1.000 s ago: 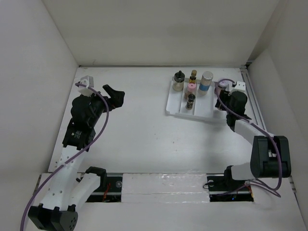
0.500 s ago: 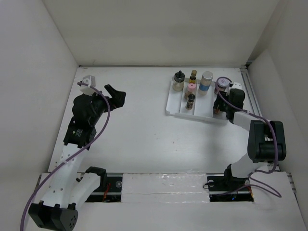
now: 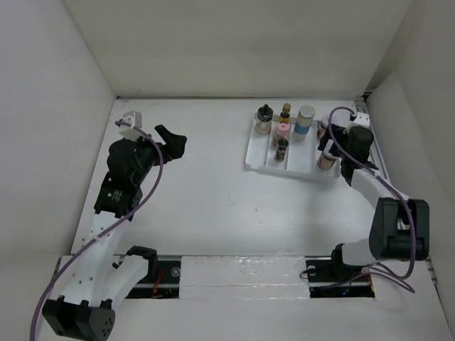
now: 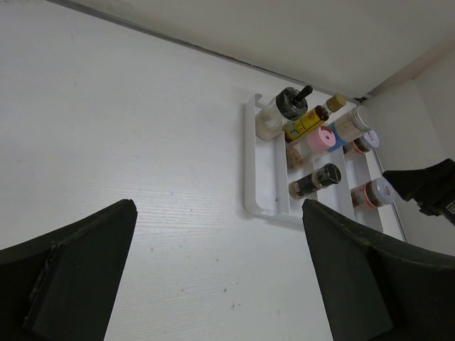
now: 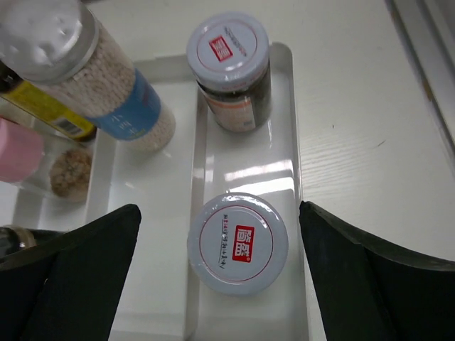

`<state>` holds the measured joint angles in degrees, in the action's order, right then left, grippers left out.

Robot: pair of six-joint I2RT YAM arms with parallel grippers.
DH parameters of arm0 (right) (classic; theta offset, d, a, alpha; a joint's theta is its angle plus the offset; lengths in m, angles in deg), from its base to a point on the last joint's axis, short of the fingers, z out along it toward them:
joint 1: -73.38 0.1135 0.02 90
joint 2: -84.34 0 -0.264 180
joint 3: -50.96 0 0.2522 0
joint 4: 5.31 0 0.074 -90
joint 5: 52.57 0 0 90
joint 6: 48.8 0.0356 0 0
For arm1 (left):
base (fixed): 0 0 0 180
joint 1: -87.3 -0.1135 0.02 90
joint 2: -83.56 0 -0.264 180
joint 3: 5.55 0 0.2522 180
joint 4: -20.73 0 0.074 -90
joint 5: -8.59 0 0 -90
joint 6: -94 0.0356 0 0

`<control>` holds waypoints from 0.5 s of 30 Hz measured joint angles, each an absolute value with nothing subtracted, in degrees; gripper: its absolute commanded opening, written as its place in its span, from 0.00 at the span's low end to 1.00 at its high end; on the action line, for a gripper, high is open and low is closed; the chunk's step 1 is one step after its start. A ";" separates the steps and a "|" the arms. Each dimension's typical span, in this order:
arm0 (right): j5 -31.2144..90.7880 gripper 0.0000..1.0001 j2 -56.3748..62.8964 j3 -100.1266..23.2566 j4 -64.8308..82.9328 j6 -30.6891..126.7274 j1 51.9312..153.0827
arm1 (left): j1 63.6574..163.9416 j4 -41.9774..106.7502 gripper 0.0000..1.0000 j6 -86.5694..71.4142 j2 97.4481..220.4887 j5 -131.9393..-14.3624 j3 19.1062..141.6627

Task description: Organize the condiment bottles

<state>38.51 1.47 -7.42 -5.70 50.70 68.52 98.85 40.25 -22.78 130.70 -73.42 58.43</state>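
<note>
A white ridged tray [image 3: 256,158] holds seven condiment bottles. They are a black-lidded jar [image 3: 264,121], a dark bottle with a yellow label [image 3: 286,112], a silver-lidded jar [image 3: 306,121], a pink-lidded jar [image 3: 283,130], a small black-capped bottle [image 3: 282,149], and two jars with white lids and red marks. Those two stand in the right lane, one far [image 5: 229,50] and one near [image 5: 238,245]. My right gripper [image 5: 217,213] is open above the near jar, with a finger on each side and not touching it. My left gripper [image 4: 217,206] is open and empty, far to the left of the tray.
The tray [image 5: 297,142] lies close to the right wall rail [image 3: 373,142]. White walls close in the table at the back and on both sides. The left arm [image 3: 124,177] reaches over the left half of the table.
The right wrist has turned and shifted above the tray's right lane. The near white-lidded jar now stands free below the open jaws. The left arm has barely moved.
</note>
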 measured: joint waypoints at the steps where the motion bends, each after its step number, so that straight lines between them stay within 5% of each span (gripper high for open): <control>1: 38.53 0.99 2.87 -7.38 -5.67 50.68 68.69 | 98.85 40.25 1.00 -22.78 130.70 -73.42 58.43; 9: 37.70 0.99 18.39 -8.97 -6.37 46.77 82.51 | 98.85 40.23 1.00 -22.81 130.61 -73.05 58.43; 15: 24.30 0.99 15.68 -15.29 -10.24 41.67 100.91 | 98.83 39.94 1.00 -22.85 129.52 -72.92 58.43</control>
